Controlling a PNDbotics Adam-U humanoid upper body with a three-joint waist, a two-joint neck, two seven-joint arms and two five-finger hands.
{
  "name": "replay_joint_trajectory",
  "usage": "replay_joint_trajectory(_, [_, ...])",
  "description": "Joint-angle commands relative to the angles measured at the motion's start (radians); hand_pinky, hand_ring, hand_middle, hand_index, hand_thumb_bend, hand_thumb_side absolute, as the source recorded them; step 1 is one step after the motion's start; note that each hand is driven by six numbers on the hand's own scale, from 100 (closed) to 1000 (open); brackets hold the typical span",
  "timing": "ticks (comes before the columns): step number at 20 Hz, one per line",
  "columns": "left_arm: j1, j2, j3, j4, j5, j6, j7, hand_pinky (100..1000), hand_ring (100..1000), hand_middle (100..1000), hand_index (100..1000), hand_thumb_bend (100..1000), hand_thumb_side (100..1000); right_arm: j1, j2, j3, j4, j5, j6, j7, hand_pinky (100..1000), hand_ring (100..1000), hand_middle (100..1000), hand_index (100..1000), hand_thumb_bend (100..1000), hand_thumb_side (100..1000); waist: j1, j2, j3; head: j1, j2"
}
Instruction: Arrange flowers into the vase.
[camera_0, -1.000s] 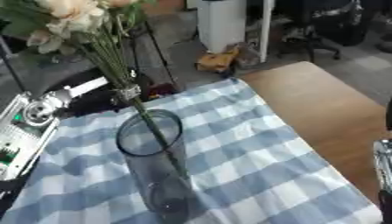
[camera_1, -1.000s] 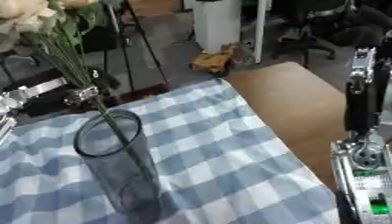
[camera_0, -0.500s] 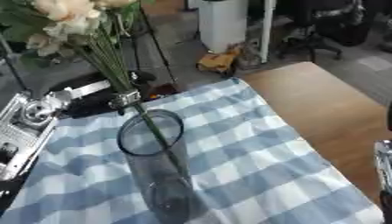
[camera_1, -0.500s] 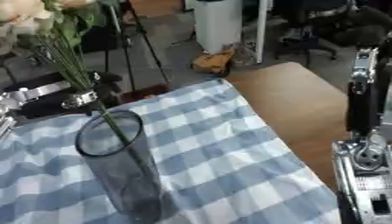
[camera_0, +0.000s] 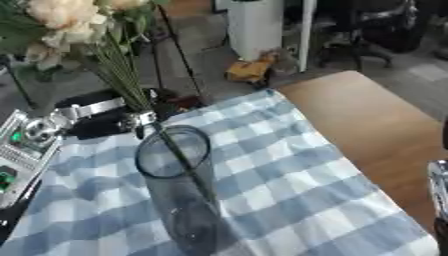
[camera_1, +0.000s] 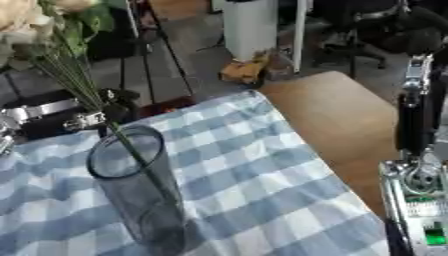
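Item: bunch of cream-coloured artificial flowers with thin green stems (camera_0: 105, 55); blooms at the 11 o'clock corner of the view, stems slanting down toward 5 o'clock, their lower ends already inside the mouth of the tall clear glass cylinder vase (camera_0: 179, 190); we judge the bunch light, its stems thin and springy, apt to splay.

Holder: silver left hand (camera_0: 131, 112), behind the vase at 10 o'clock; its fingers appear curled round the stems just above the rim, though we cannot tell how far they close.

Vase: upright on the blue-and-white checked cloth (camera_0: 289, 185) over the wooden table (camera_0: 367, 120); we judge it heavy-based, smooth, breakable, tippable by a sideways push from the stems.

Best hold: low on the gathered stems, never the blooms.

Right hand: we cannot tell its fingers; only arm hardware shows at 4 o'clock.
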Motion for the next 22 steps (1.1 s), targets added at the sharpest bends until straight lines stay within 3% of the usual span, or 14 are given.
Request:
replay_joint_trajectory(1, [-0.012,0.036,0.019,-0.015,0.02,-0.007,-0.024,580,854,863,1000,342,1000,-0.011,-0.012,-0.006,-0.016,0.009,0.002,-0.004,828,843,523,810,100,790,-0.007,-0.019,0.002,-0.002,-0.011])
replay_joint_trajectory(15, [0.011,0.059,0.046,-0.031,0.004,-0.026,-0.038,708,939,948,1000,393,1000,-0.011,-0.012,-0.007,-0.016,0.006,0.006,-0.009,829,843,521,810,100,794,-0.01,-0.018,0.004,-0.006,-0.015])
replay_joint_trajectory(22, [0.022,0.07,0.056,-0.036,-0.001,-0.025,-0.026,721,946,955,1000,401,1000,-0.01,-0.012,-0.008,-0.016,0.006,0.006,-0.011,829,844,521,810,100,795,-0.012,-0.016,0.005,-0.007,-0.017])
